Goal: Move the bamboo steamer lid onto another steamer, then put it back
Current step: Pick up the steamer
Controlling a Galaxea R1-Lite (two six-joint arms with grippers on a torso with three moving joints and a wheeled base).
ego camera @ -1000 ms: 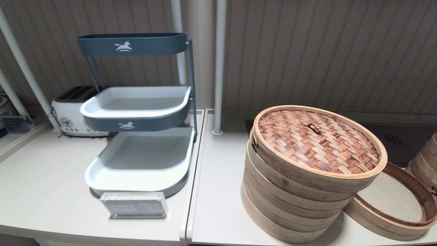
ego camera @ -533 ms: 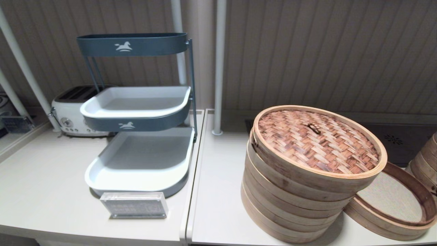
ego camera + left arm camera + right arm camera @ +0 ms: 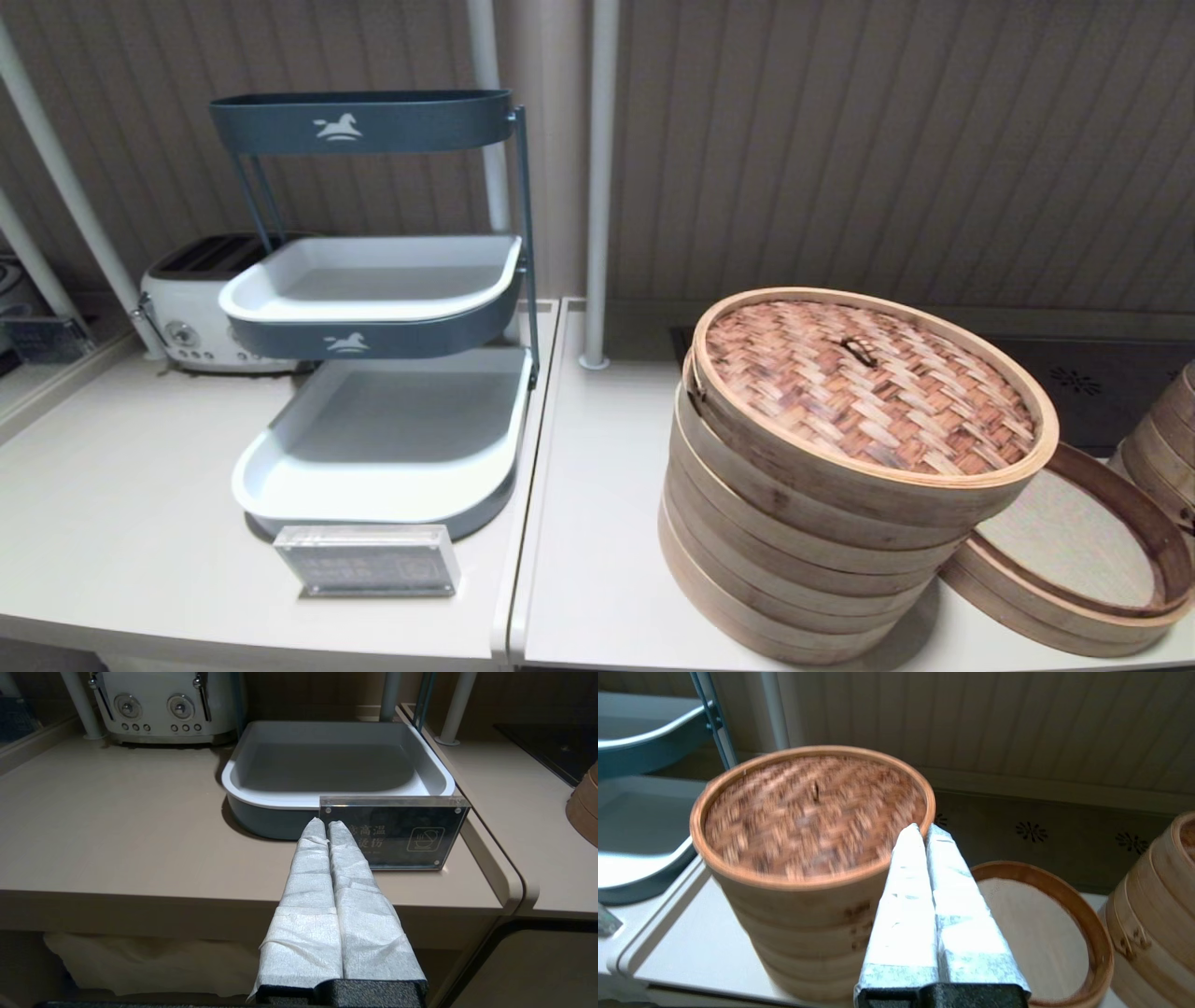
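The bamboo steamer lid, reddish-brown woven with a pale rim, sits on the tall stack of pale bamboo tiers. Neither arm shows in the head view. In the right wrist view my right gripper is shut and empty. Its white-wrapped tips are still short of the lid, in line with the rim on the side nearest the low steamer. They do not touch the rim. My left gripper is shut and empty, off the counter's front edge, pointing at an acrylic sign.
The low steamer with dark rim and pale liner lies right of the stack. A further bamboo stack stands at the far right. On the left are a three-tier tray rack, a toaster and the sign. A white post rises behind.
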